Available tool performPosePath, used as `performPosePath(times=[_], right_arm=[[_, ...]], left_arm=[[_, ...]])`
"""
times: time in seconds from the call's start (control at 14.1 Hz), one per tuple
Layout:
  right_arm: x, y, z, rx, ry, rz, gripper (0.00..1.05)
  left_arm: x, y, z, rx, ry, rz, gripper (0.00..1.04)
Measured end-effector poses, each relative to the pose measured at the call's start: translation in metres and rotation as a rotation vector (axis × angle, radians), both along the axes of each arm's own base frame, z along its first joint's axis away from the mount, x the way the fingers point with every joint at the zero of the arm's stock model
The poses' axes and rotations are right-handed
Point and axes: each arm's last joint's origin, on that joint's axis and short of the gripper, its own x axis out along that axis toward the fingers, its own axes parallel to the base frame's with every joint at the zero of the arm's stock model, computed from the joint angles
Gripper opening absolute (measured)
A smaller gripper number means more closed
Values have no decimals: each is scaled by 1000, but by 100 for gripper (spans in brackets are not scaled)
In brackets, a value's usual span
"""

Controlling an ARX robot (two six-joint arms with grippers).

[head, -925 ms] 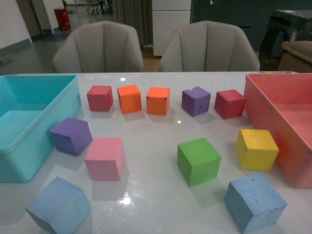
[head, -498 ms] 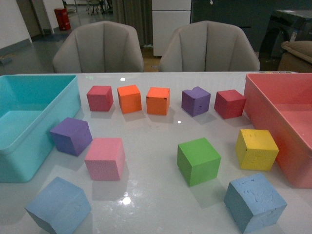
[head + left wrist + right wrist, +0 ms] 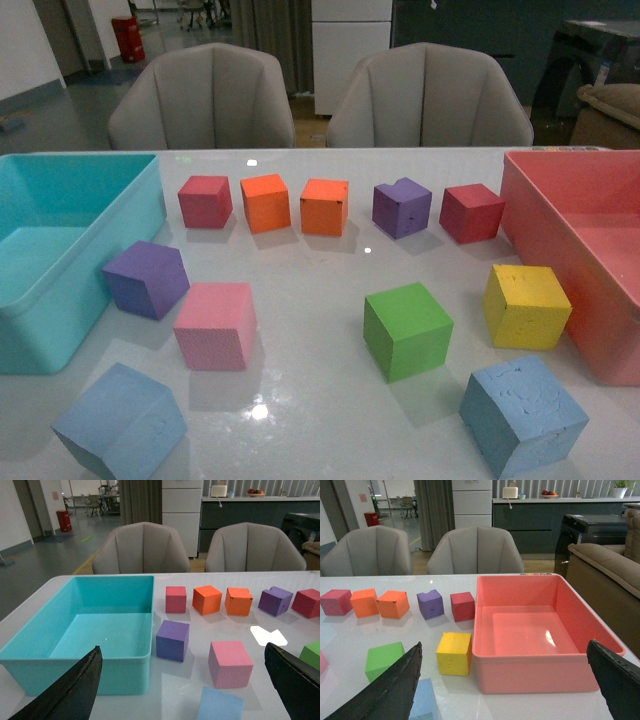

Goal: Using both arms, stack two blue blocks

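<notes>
Both blue blocks sit on the worktop, well apart. The left blue block (image 3: pixel 120 425) is at the front-left corner. The right blue block (image 3: pixel 522 413) is near the front edge on the right side, in front of the yellow cube (image 3: pixel 526 305).

Teal bin (image 3: pixel 40 330) stands along the left edge; inside, only its glossy floor shows. Coral bin (image 3: pixel 560 235) stands along the right edge, and its inside likewise shows just bare floor w/ a light glint.

A purple cube (image 3: pixel 147 278) is just beside the teal bin's wall, w/ the pink cube (image 3: pixel 215 325) next to it toward the front. Green cube (image 3: pixel 407 330) is about mid-worktop. The yellow cube is just beside the coral bin.

Back row, left to right: red cube (image 3: pixel 205 200), orange cube (image 3: pixel 265 202), second orange cube (image 3: pixel 325 206), notched purple cube (image 3: pixel 402 207), dark red cube (image 3: pixel 471 212).

Neither arm shows in the front view. In each wrist view the black fingers sit at opposite lower corners, so left jaws and right jaws are both spread wide, gripping nothing, above the front edge.
</notes>
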Motion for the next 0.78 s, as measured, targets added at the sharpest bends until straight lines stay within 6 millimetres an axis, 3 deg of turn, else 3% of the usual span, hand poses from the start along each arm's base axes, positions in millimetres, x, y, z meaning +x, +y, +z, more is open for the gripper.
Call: performPosePath(times=[0.43,0.5,0.64,0.78], right_arm=[[0,0,0,0,2,0,98],[3,2,-1,35,124,-99,98],[29,4,32,75,114,-239,98],[71,21,70,85,75,-114,98]], left_arm=[[0,0,0,0,0,0,98],[0,0,0,0,0,1,98],[0,0,0,1,0,1,98],[0,0,0,2,-1,1,98]])
